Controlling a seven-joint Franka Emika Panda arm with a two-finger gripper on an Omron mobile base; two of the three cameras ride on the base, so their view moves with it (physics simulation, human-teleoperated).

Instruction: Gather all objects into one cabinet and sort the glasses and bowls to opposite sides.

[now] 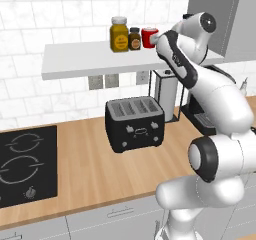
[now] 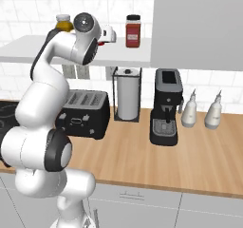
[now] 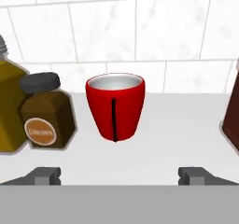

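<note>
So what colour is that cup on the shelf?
Bright red cup, pale inside; the hand view shows it best.

The glossy white rounded arm (image 1: 220, 104) has black joint bands, a dark disc cap, and seemingly grey square fingertips (image 3: 44, 175).

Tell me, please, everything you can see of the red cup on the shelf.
The red cup is a bright red, handleless tumbler that tapers toward its base, with a pale grey-white inside and a thin dark vertical line down its front. It looks empty. It stands upright on the white shelf before the tiled wall, apart from the brown spice jar beside it. The open gripper faces it without touching it.
</note>
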